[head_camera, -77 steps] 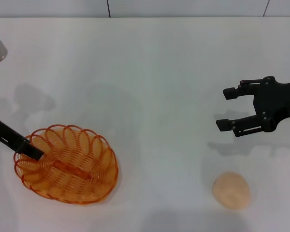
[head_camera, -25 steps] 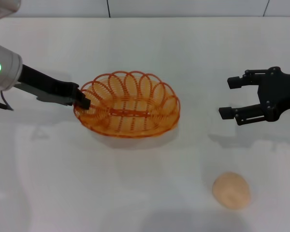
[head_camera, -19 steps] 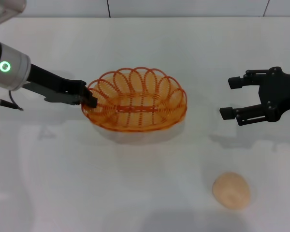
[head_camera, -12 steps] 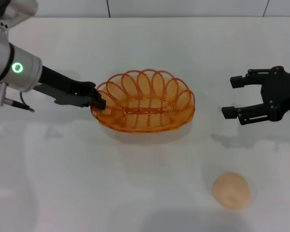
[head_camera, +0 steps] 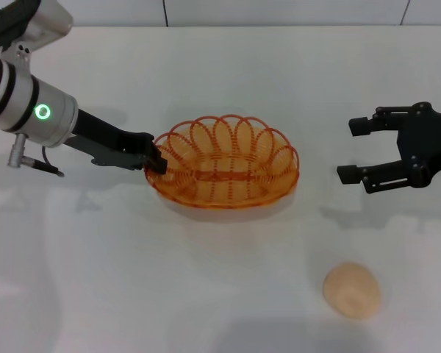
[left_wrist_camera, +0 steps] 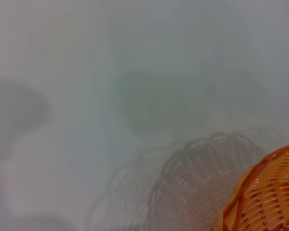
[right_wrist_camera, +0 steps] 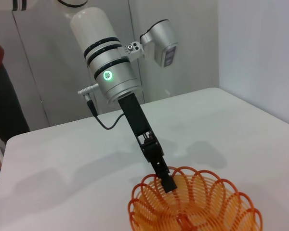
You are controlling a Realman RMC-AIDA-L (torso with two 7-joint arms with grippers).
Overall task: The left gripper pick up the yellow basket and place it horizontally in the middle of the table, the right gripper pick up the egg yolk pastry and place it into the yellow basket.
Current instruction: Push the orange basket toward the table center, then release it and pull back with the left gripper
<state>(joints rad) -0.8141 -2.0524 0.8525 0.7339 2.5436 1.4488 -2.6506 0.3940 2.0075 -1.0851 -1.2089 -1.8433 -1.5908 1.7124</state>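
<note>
The yellow basket (head_camera: 224,162), an oval orange-yellow wire basket, lies lengthwise across the middle of the white table (head_camera: 220,73). My left gripper (head_camera: 157,163) is shut on the basket's left rim; I cannot tell whether the basket rests on the table or hangs just above it. The left wrist view shows one edge of the basket (left_wrist_camera: 269,197) over its shadow. The right wrist view shows the left gripper (right_wrist_camera: 167,185) clamped on the basket (right_wrist_camera: 195,204). My right gripper (head_camera: 359,151) is open and empty, right of the basket. The egg yolk pastry (head_camera: 351,290) lies on the table nearer me, below the right gripper.
The table's far edge meets a white wall (head_camera: 279,11). The left arm's white-silver segment with its green light ring (head_camera: 41,112) reaches in from the far left. A person in a dark red top (right_wrist_camera: 2,91) stands beyond the table in the right wrist view.
My left gripper has carried the basket from the near left to the middle of the table and turned it crosswise. In the last half second it moved slightly right and lower. The right gripper barely moved.
</note>
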